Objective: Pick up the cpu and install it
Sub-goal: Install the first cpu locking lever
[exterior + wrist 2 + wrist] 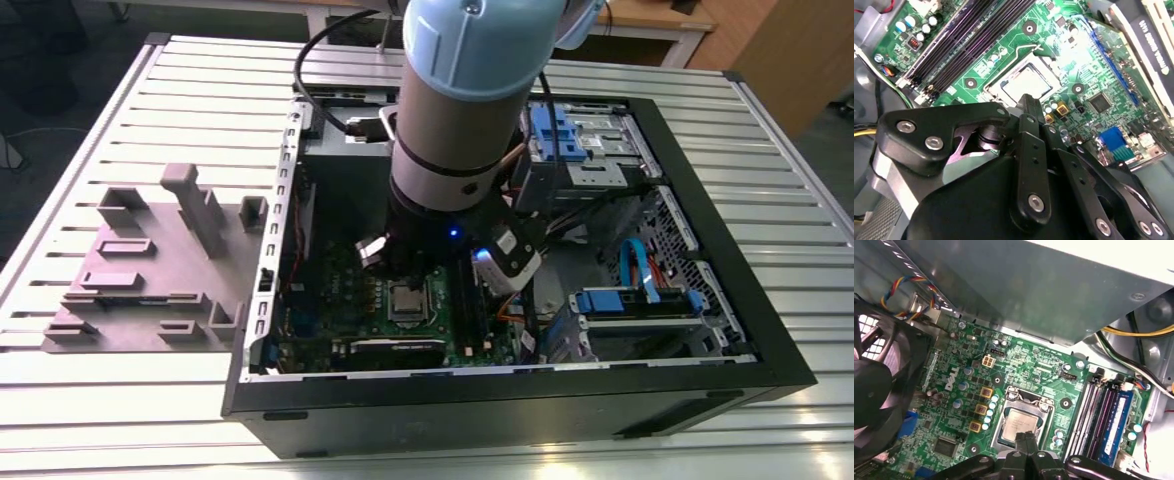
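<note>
The cpu lies flat in the socket frame, so it looks seated; the pincer hovers just above it, fingers pressed together, holding nothing.

Slatted metal table — bearing open computer case and grey fixture block.

claw closed, above cpu | cpu seated in socket frame
</note>
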Robot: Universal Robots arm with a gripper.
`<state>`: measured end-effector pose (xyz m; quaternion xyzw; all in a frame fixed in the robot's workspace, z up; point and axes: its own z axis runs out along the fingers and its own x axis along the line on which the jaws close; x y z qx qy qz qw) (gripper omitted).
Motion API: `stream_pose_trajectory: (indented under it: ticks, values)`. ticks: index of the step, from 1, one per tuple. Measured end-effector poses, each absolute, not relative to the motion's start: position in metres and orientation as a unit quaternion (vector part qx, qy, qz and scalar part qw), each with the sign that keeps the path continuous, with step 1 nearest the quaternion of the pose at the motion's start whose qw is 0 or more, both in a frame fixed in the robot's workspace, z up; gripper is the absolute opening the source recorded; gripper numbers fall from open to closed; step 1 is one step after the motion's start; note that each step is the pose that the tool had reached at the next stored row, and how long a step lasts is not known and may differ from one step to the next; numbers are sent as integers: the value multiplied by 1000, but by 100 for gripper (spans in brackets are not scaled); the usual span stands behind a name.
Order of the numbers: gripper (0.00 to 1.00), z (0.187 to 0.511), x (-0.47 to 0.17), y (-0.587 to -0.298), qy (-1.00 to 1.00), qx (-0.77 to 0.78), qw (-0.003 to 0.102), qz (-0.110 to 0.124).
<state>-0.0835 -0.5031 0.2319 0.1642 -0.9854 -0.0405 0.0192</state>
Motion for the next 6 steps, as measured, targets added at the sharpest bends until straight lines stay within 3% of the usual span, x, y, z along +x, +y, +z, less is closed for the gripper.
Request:
stream_pose_trajectory:
  ticks: [6]
  values:
    - [10, 232, -84, -503, -985, 164, 19, -40]
